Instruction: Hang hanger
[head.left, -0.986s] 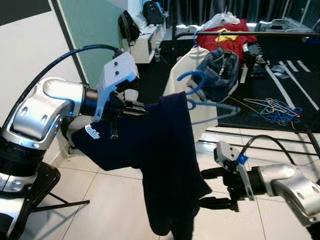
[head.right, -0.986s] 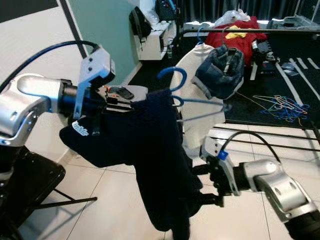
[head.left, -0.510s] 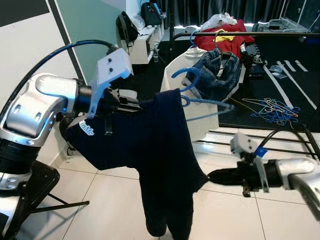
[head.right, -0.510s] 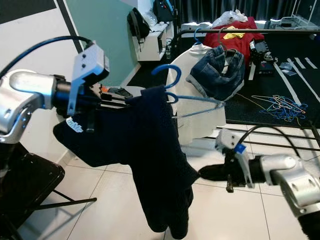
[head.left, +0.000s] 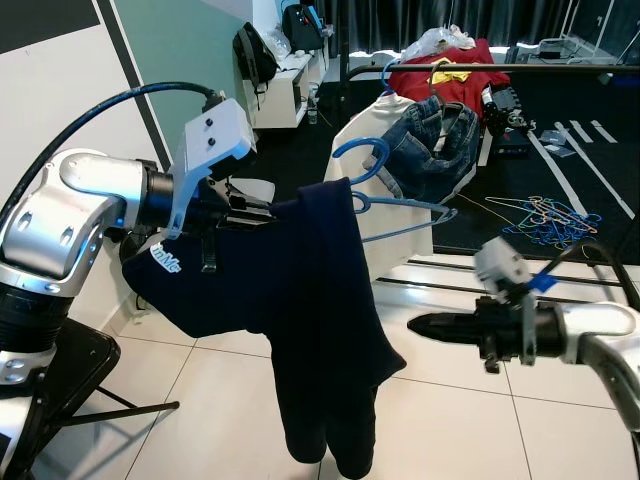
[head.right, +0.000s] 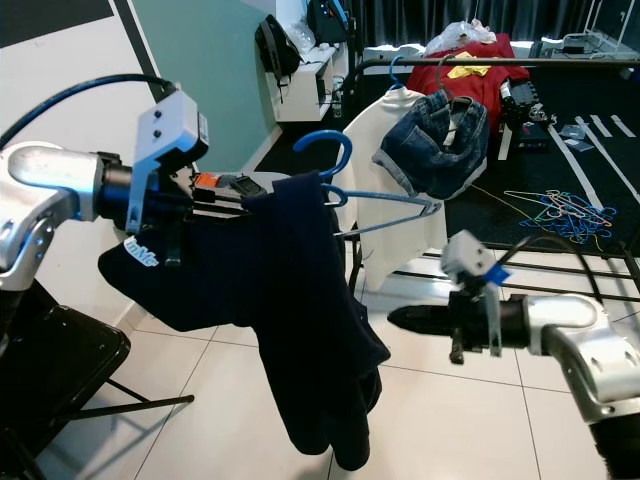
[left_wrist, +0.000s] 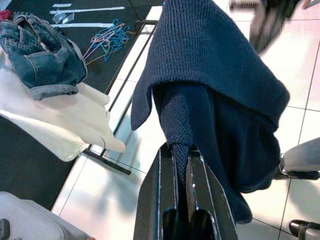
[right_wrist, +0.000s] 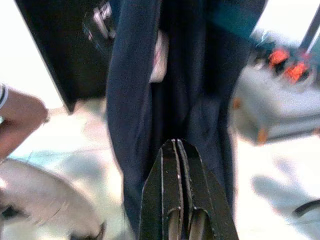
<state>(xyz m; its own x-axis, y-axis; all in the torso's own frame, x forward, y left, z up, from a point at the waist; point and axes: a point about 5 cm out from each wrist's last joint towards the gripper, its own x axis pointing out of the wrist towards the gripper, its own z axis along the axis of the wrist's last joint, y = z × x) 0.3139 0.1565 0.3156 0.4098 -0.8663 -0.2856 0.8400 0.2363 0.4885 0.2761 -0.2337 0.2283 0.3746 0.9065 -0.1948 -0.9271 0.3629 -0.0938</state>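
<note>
Since a second ago the right gripper (head.left: 415, 323) has risen from low beside the sweater hem, fingers pressed together, empty. White floor tiles (head.left: 220, 400) meet a black mat (head.left: 560, 180) under a clothes rail (head.left: 500, 68). The left gripper (left_wrist: 182, 165) pinches the navy sweater (head.left: 320, 320) draped on the raised blue hanger (head.left: 375, 190).

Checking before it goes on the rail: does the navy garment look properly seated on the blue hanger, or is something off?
It looks askew. The navy garment is bunched over one end of the blue hanger, leaving the other arm bare. The left gripper pinches the fabric. The right gripper is shut, apart from it. A heap of hangers lies on the floor behind.
</note>
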